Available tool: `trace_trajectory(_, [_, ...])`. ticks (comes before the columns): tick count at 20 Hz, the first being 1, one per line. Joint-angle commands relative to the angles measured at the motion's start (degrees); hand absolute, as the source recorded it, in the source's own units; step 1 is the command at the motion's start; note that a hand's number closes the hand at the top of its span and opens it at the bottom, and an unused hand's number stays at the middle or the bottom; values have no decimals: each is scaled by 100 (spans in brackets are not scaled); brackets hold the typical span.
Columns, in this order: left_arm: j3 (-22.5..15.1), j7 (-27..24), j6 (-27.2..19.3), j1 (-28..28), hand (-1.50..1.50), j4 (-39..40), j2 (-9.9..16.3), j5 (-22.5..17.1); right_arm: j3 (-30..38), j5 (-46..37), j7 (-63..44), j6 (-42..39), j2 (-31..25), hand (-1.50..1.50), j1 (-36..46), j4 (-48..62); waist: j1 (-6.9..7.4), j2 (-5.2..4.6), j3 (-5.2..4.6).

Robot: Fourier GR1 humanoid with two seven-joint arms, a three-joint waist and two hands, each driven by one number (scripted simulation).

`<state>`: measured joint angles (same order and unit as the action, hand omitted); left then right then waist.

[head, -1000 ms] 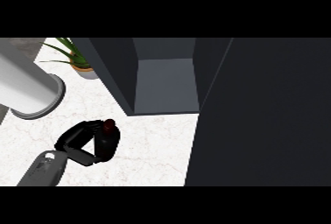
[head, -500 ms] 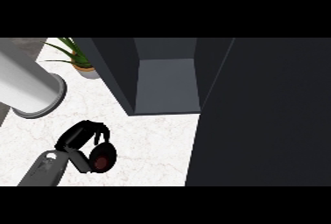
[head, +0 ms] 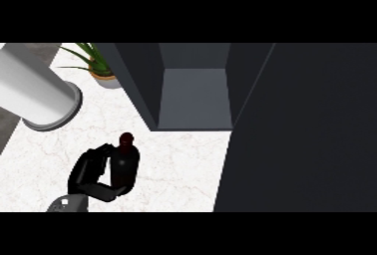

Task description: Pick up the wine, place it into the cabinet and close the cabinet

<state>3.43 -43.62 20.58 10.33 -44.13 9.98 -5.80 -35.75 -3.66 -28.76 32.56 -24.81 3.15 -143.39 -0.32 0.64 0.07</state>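
Note:
The wine is a dark red bottle over the white marble counter, its neck pointing up the view toward the cabinet. My left hand is shut on it, fingers curled round its left side and thumb under its lower end. The dark cabinet stands open just beyond and to the right of the bottle, its grey inside showing. Its open door fills the right of the view as a large dark panel. My right hand does not show.
A big white cylinder stands at the left on the counter. A potted green plant sits behind it next to the cabinet's left wall. Bare counter lies between the bottle and the cabinet's front edge.
The bottle has turned in my left hand from end-on to lengthwise, neck toward the cabinet. The hand has shifted slightly right and down the view.

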Motion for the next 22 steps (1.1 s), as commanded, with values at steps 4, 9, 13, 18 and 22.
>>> trace_trajectory(4, [-314,602,-285,-826,150,-1610,-676,-265,24,-341,-389,112,-208,-150,-382,-1080,34,-11,-3])
trace_trajectory(9, [-607,1375,-644,-1088,150,-2744,-881,-246,-119,-326,-239,114,-261,-150,-427,-1089,20,-14,-2])
trace_trajectory(13, [-851,1663,-455,-1357,150,-3158,-881,-336,-256,-464,-349,142,-399,-150,-518,-1396,-34,-12,-8])
trace_trajectory(18, [-1852,2061,-1468,-1818,150,-4255,-995,-379,-130,-218,146,146,-520,-150,-908,-1177,-30,-19,-1])
trace_trajectory(22, [-1883,2250,-1692,-1826,150,-4433,-997,-197,-203,-342,33,60,-692,-150,-960,-1403,-43,-27,-6])
